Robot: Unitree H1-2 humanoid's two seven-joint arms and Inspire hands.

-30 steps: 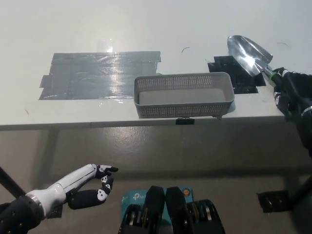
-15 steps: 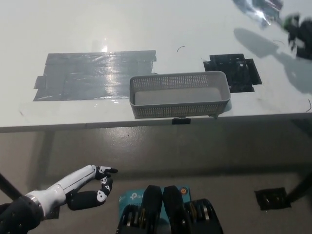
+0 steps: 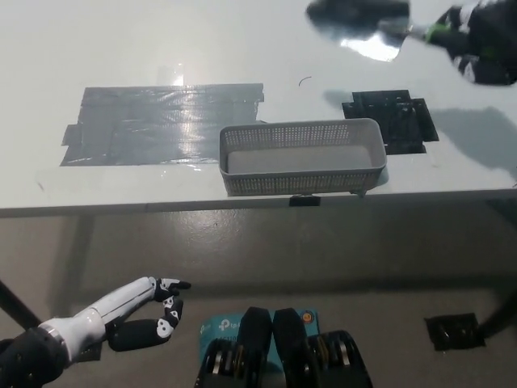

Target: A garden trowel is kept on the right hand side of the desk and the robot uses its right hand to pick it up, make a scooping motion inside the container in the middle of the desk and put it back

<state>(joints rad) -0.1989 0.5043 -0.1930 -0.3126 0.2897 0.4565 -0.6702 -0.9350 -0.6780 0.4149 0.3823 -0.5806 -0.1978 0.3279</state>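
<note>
Fingers [image 3: 472,65] of the black right hand [image 3: 487,48] grip the handle of the trowel [image 3: 363,28], holding it aloft over the desk's [image 3: 242,48] far right, blade reaching inward, apparently ready to swing to the basket [image 3: 303,179] at the near edge; the white left hand [image 3: 137,317] rests empty, loosely spread, below the desk.
</note>
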